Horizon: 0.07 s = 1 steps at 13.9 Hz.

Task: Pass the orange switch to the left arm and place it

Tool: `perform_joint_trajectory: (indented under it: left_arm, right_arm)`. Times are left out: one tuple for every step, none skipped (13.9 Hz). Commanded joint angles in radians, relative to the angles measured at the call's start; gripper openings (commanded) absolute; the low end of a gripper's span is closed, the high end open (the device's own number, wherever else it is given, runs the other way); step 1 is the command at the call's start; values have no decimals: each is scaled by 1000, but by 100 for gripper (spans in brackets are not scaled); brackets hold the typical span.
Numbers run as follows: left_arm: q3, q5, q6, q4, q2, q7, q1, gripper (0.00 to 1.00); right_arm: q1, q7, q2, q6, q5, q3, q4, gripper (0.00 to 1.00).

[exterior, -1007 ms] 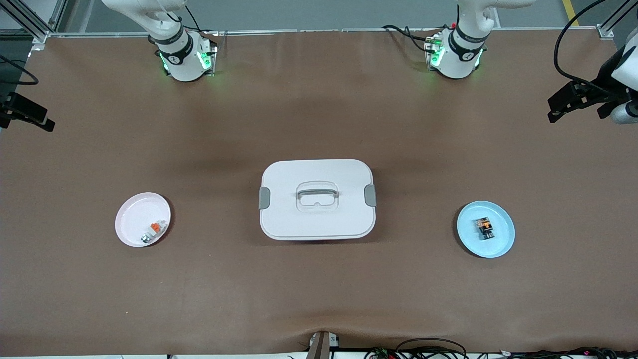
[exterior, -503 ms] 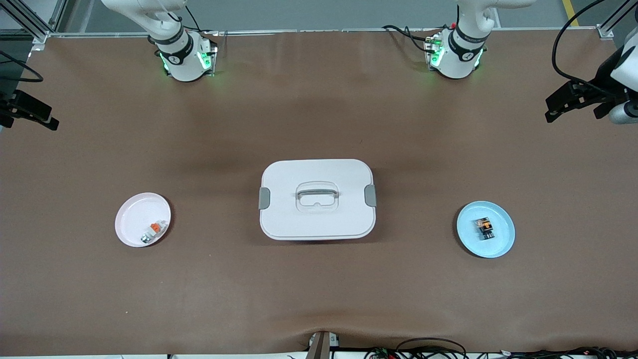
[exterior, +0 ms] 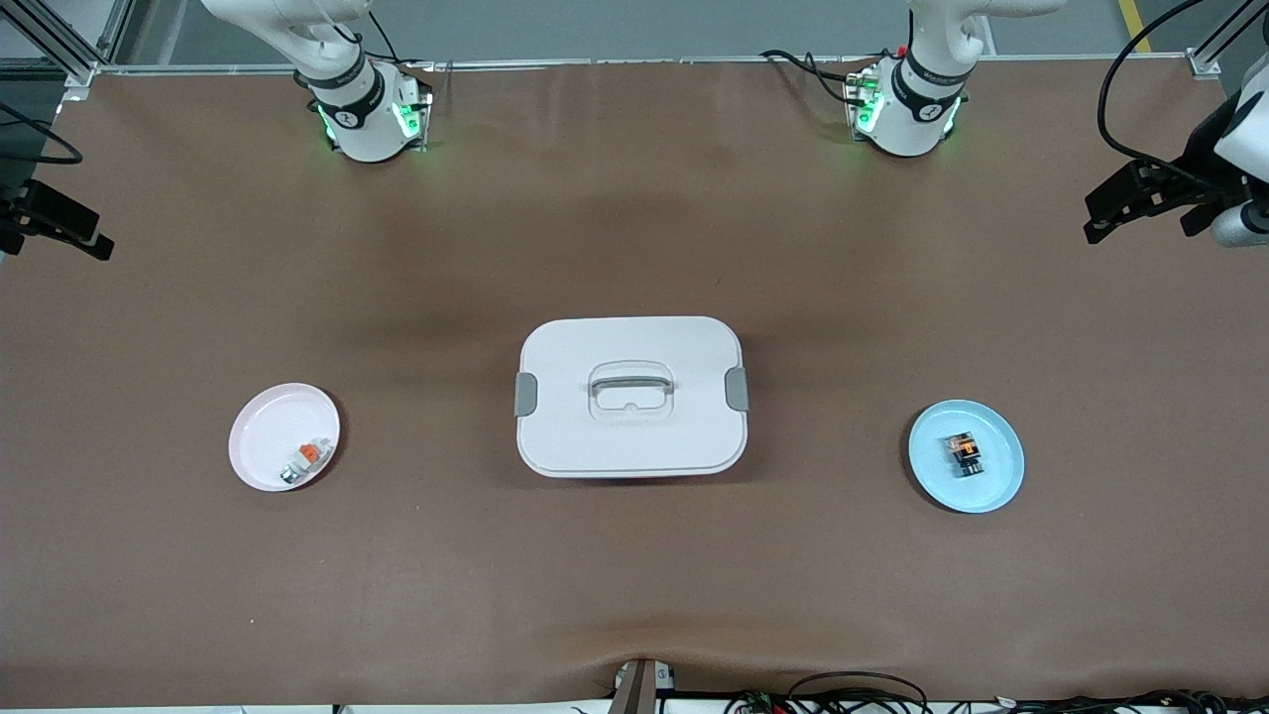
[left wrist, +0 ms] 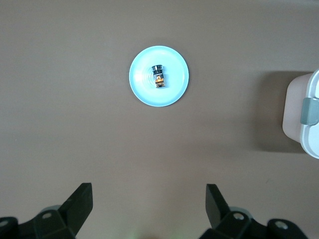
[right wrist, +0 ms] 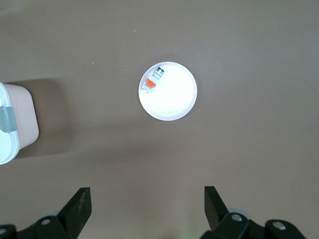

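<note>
Nothing is grasped yet: the switch lies on the white plate. The left gripper and right gripper hover high over the table's ends, fingers wide and empty. Next, the right should descend onto it, to pass it to the left.

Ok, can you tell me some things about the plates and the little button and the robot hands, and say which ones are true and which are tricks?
1. The orange switch lies on the white plate. True.
2. The box has its lid off. False: the lid is on, with the grey clips at both sides.
3. The left gripper is open and holds nothing. True.
4. The white plate has nothing on it. False: the orange switch lies on it.
5. The box stands between the two plates. True.
6. The right gripper is shut on the switch. False: it is open, high over the table, holding nothing.
</note>
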Motion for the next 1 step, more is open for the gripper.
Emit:
perform_joint_trajectory:
  left_arm:
    - [2,-20,-20,10,-7,10,3,100]
  right_arm:
    - [-4,1,-15,-4,-7,-2,-3,100]
